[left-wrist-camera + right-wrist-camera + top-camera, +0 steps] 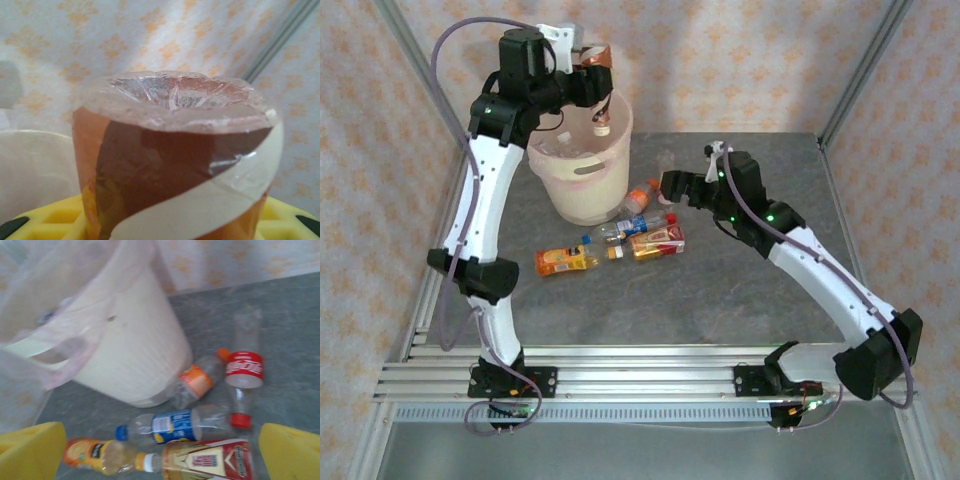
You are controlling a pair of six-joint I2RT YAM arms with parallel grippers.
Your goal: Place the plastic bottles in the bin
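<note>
Bin [585,190]: upright on the far side of the table [760,300], loose bottles [615,248] lying just beside its base.
Left gripper [593,82]: above the bin's rim, pinching a brown-labelled bottle [175,165].
Right gripper [668,186]: fingers spread wide, near the loose bottles.

Pale translucent bin [582,185] stands upright, far left of centre. One brown-labelled bottle [597,72] hangs inverted above its mouth. Five bottles [175,426] lie sideways near its right base.
</note>
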